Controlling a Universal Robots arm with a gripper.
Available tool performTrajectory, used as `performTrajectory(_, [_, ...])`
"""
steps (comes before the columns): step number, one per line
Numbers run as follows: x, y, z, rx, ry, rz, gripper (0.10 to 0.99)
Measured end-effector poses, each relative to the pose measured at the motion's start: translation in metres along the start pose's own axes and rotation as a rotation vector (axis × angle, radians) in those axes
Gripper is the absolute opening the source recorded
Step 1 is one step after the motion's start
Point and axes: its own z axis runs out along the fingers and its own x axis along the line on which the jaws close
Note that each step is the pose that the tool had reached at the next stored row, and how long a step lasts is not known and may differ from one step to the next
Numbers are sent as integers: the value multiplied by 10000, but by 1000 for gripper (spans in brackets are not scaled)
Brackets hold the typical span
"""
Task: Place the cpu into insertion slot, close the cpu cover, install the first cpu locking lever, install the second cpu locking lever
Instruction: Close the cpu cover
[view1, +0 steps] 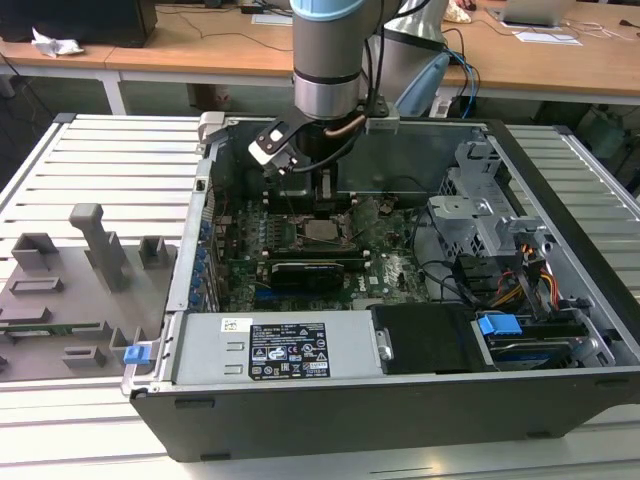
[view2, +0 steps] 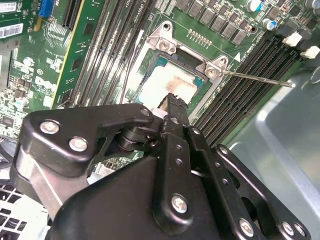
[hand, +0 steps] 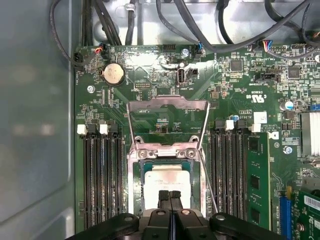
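In the first wrist view the cpu, silver-grey with a pale smear on its face, lies flat in the insertion slot. The slot is ringed by a silvery rim on the green board. The cpu cover appears raised, tilted back from its hinge at the slot's far edge. A thin lever rod runs along one side. My gripper is shut with its two black fingertips pressed together, empty, just over the cpu's near edge. The second wrist view shows the gripper above the cpu. The exterior view has the gripper over the slot.
Black memory slots flank the socket on both sides. A long black card lies nearer the case front, then the power supply. Drive cage and cables fill the exterior view's right. A grey fixture plate sits outside, on the left.
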Motion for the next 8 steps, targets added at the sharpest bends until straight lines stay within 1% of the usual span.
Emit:
performTrajectory(1, [1,1,-18,-1,0,0,106])
performTrajectory(3, [9,4,-81,-1,-1,0,106])
performTrajectory(8, [17,6,-140,-1,-2,0,106])
